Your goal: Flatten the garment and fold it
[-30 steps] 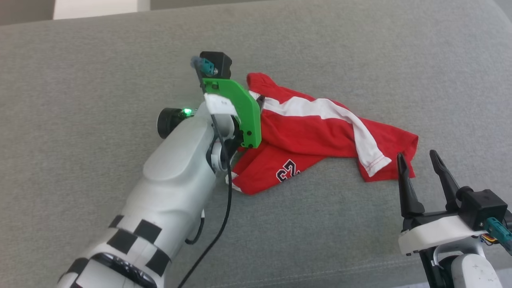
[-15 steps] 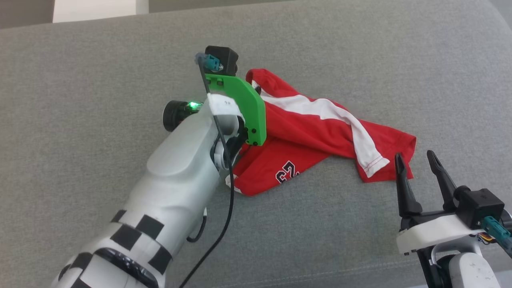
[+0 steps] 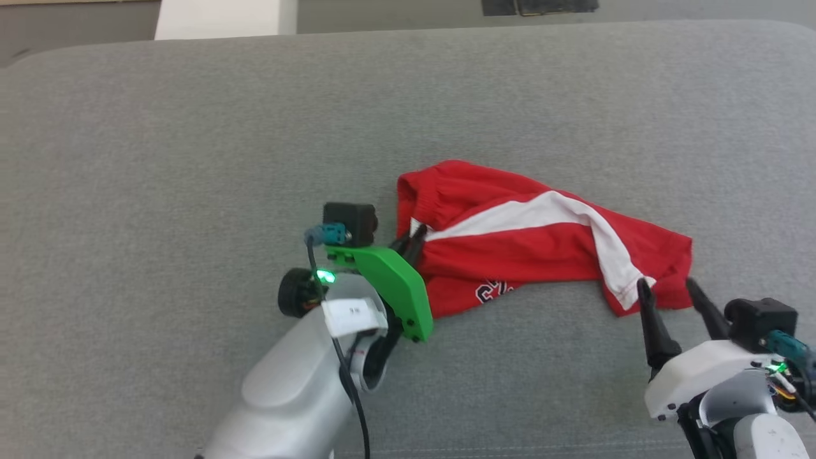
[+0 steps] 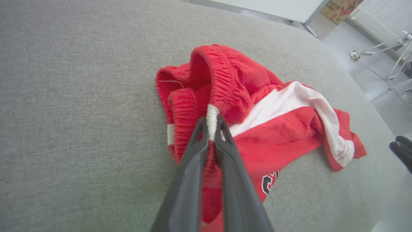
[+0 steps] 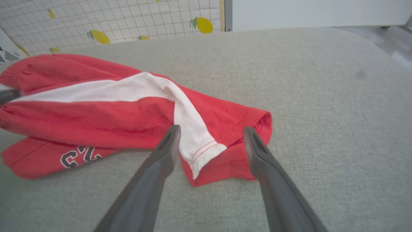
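Two end effectors: left (image 4: 211,125) tight on garment (image 4: 276,145), right (image 5: 210,132) wide.

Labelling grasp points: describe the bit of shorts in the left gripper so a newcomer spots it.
On the grey cushion lie crumpled red shorts. At their gathered waistband, the left gripper pinches a small white patch. It is raised, unlike the other white patch lower down.

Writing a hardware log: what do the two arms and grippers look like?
Pale grey arms; left gripper and right gripper: two long dark tapered fingers, black wrist camera, teal connector. The left adds a green bracket, white label and black cable.
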